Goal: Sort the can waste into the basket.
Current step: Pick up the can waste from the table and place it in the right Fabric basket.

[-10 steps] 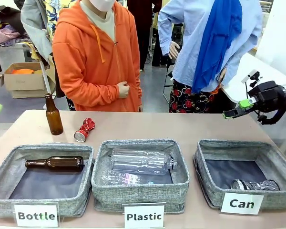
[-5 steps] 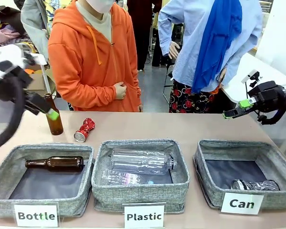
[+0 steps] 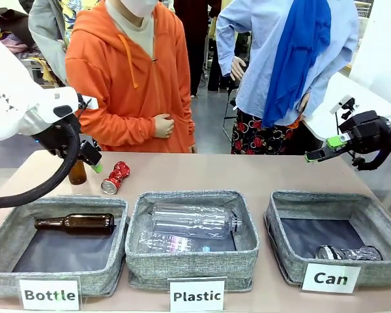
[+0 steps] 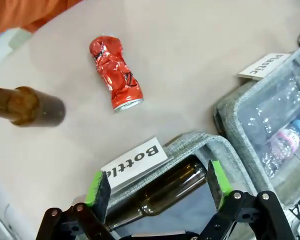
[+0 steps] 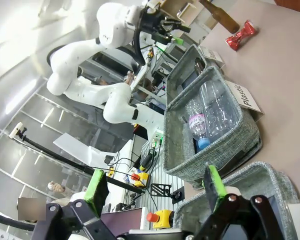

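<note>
Since half a second earlier, the left arm had swung farther in over the table's left side, putting the left gripper (image 3: 94, 163) just left of the red can (image 3: 115, 177) and in front of the standing brown bottle (image 3: 76, 173). That dented red can lay on its side on the table (image 3: 215, 173), outside every basket, behind the gap between the "Bottle" and "Plastic" baskets. The dark can (image 3: 348, 253) lay inside the "Can" basket (image 3: 274, 225), at its front right, near the label. In the left wrist view, the left gripper (image 4: 157, 182) had its jaws spread wide and empty above the "Bottle" basket (image 4: 210, 147), with the red can (image 4: 115, 72) well beyond them. The right gripper (image 3: 316, 154) hung off the table's far right edge, also wide open and holding nothing. One brown bottle (image 3: 78, 223) lay in the "Bottle" basket (image 3: 6, 228), and clear plastic bottles (image 3: 192, 222) lay in the "Plastic" basket (image 3: 192, 264). A person in an orange hoodie (image 3: 127, 85) stood at the far side.
</note>
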